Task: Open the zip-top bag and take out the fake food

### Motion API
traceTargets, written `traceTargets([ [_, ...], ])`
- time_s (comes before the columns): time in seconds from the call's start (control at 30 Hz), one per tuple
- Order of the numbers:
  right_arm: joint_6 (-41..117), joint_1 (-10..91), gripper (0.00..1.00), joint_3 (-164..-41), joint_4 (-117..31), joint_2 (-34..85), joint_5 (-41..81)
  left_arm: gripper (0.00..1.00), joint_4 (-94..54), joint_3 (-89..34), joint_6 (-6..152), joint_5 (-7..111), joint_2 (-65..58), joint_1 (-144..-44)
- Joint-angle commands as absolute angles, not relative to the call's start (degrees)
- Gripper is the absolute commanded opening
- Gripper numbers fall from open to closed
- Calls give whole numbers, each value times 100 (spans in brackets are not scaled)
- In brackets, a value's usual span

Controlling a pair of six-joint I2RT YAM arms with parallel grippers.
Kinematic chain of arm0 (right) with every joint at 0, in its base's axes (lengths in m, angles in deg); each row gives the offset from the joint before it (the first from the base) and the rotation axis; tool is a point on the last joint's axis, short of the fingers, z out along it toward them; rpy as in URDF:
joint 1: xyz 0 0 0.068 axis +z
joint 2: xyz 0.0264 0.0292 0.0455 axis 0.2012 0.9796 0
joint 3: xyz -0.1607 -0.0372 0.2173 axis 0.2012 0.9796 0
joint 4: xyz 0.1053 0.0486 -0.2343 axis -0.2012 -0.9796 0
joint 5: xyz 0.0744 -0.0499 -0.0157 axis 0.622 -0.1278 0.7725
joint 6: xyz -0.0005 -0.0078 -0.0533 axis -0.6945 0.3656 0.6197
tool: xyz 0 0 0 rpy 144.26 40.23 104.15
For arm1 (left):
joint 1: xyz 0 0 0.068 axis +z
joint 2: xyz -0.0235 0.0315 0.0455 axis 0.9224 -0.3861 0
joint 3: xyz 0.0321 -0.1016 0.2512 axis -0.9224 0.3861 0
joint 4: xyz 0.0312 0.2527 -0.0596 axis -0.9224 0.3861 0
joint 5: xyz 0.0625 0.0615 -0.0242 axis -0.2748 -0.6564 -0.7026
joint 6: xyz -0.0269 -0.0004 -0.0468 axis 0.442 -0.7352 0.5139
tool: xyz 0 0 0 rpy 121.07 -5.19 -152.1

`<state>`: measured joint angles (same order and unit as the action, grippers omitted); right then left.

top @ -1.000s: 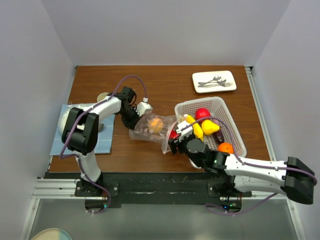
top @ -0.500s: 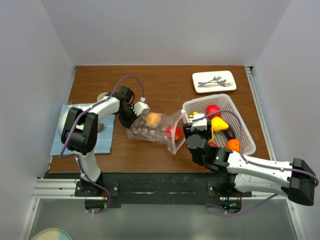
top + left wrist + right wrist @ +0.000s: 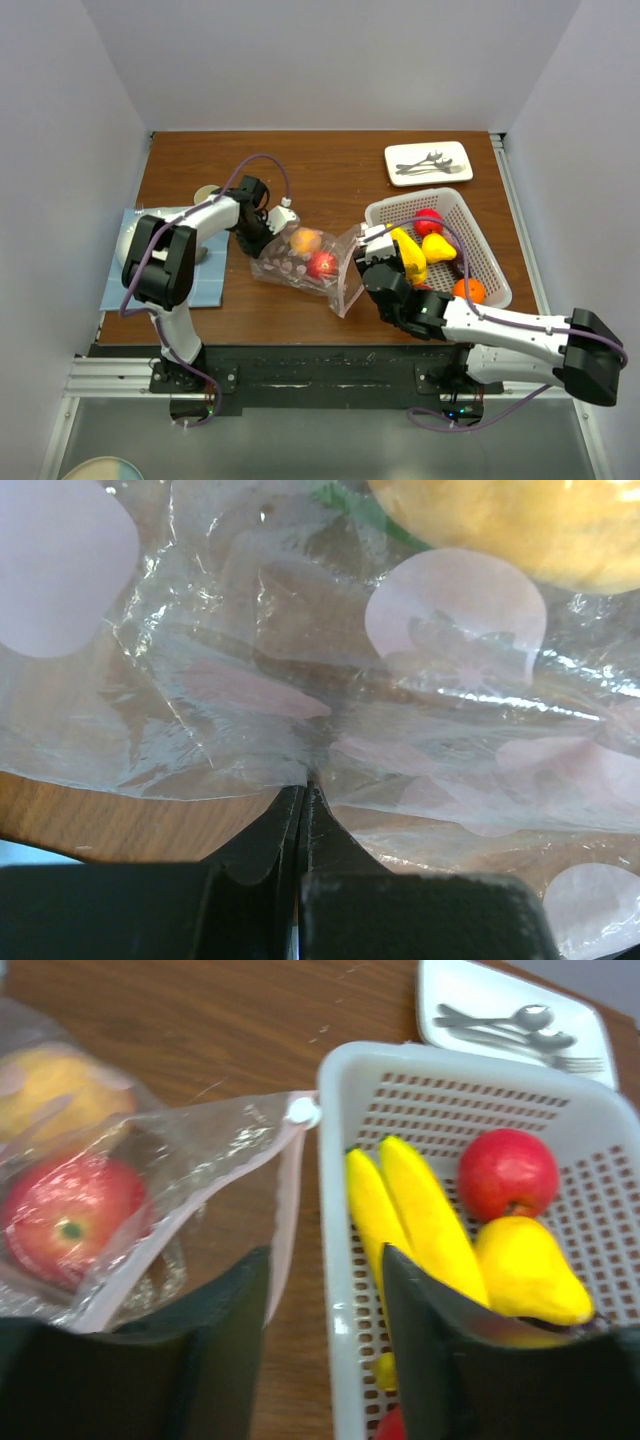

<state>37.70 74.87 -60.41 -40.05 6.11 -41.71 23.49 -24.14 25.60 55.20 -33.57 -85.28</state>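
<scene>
Just two fruits [image 3: 322, 264] sit in the zip-top bag [image 3: 280, 266]; left tool [image 3: 257, 242] clamps it, right tool [image 3: 325, 1268] apart.

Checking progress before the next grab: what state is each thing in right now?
Clear crinkly zip-top bag: mouth open, red apple and orange fruit inside.
White perforated plastic basket: upright, holding yellow bananas and other fruit.
Left gripper: shut on the bag.
Right gripper: open, empty.
</scene>
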Motion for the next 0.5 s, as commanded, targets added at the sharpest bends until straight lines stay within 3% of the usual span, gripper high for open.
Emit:
traceTargets([
  [0.0,3794,7489,32,-5996,-3603,999,-3239,0,2188,-2480,2246,5194,-3394,-8442],
  [0.1,3689,7489,26,-5979,-3393,1377,-2975,0,2451,-2936,2220,5167,-3490,-8442],
  [0.23,3504,7489,26,-5918,-2858,1878,-2668,0,3039,-3988,2211,5430,-3429,-8407],
  [0.33,3416,7489,28,-5952,-2611,2283,-2510,24,3593,-4622,2237,5684,-3324,-8381],
  [0.37,3399,7489,29,-5979,-2575,2362,-2457,99,3759,-4712,2263,5738,-3219,-8372],
  [0.47,3241,7480,29,-5927,-2373,2512,-2333,100,3893,-4801,2316,5957,-2938,-8363],
])
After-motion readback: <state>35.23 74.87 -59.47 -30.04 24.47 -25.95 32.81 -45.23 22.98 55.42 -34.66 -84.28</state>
